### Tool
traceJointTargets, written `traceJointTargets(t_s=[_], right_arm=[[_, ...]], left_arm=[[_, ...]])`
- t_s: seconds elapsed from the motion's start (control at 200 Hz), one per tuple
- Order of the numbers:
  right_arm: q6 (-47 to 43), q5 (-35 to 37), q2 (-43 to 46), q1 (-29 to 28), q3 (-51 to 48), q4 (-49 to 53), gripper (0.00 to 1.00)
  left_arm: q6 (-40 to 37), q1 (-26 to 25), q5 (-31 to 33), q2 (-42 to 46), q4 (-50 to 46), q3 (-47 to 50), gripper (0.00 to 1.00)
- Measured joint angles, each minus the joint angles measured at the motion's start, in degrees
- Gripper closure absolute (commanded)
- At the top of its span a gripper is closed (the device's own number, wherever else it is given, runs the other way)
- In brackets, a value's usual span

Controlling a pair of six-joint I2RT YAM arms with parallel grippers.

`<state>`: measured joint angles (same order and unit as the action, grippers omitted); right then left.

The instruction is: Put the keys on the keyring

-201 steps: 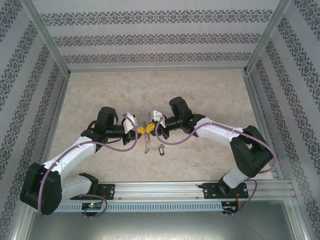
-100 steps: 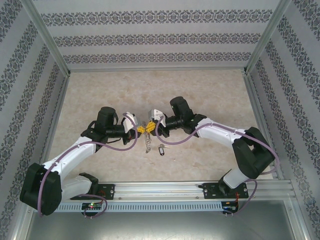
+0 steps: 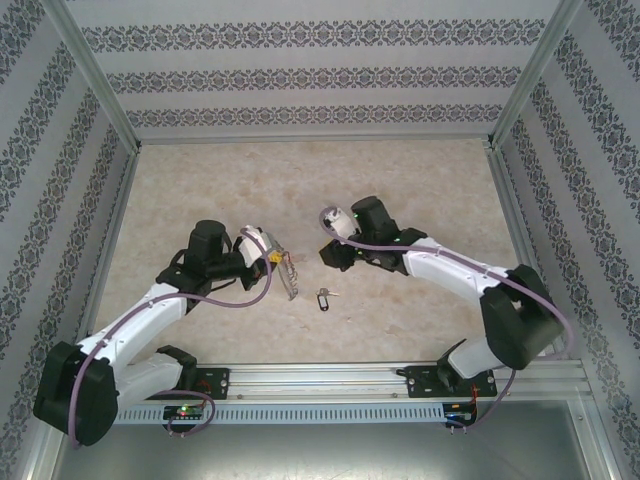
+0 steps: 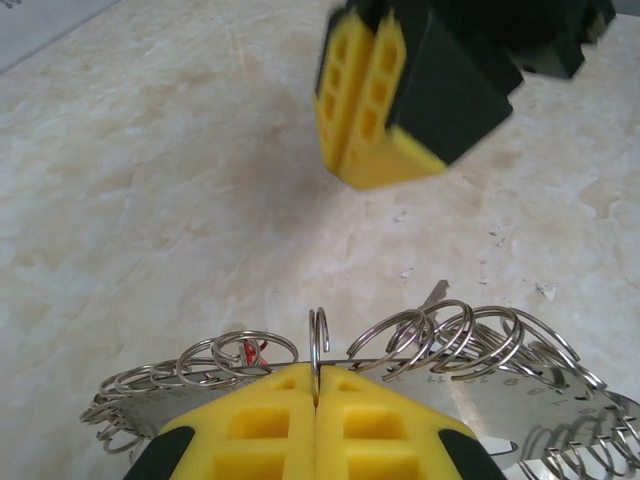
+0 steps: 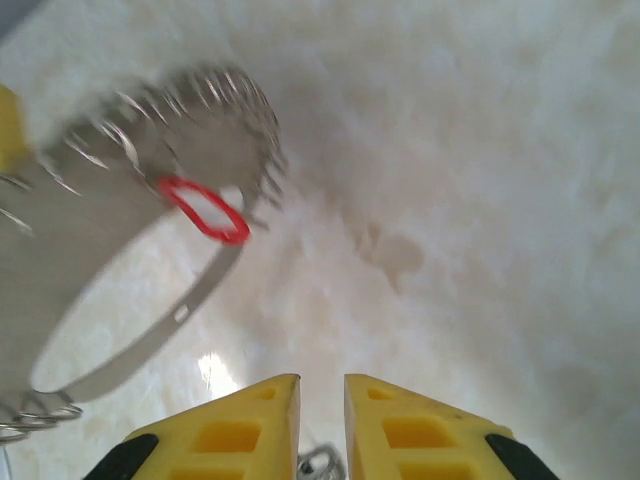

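Steel keyring [image 4: 480, 340] is in the left pincer [image 4: 316, 400], clamped on 1 thin ring; it may slip or swing. Right pincer [image 5: 322, 400] stands slightly apart, empty. The dark-tagged key [image 3: 322, 297] lies flat on the worktop [image 3: 200, 180] near it; a skidding pick is likely.

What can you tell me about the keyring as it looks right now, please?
The keyring is a silvery metal loop, flat like a band, strung with many small wire rings. A red tag shows among them. The left gripper is shut on it, pinching one upright ring between yellow pads.
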<state>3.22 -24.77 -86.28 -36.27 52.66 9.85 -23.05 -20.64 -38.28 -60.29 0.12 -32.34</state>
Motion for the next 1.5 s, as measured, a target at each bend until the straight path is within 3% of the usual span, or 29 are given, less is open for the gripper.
traceJointTargets(t_s=[0.19,0.929,1.314,1.499], right_arm=[[1.1,3.1,-6.4,-6.4,1.8,8.2,0.74],[-4.8,0.9,-16.5,-5.8,7.0,13.6,0.72],[-5.7,-1.4,-17.2,-5.8,7.0,14.2,0.85],[-6.2,-1.7,-17.2,-5.4,7.0,14.4,0.97]], left_arm=[[1.0,0.0,2.7,3.1,0.8,0.8,1.0],[2.8,0.0,13.4,12.8,0.8,5.6,1.0],[2.8,0.0,13.6,12.8,0.8,5.7,1.0],[2.8,0.0,13.6,12.8,0.8,5.7,1.0]])
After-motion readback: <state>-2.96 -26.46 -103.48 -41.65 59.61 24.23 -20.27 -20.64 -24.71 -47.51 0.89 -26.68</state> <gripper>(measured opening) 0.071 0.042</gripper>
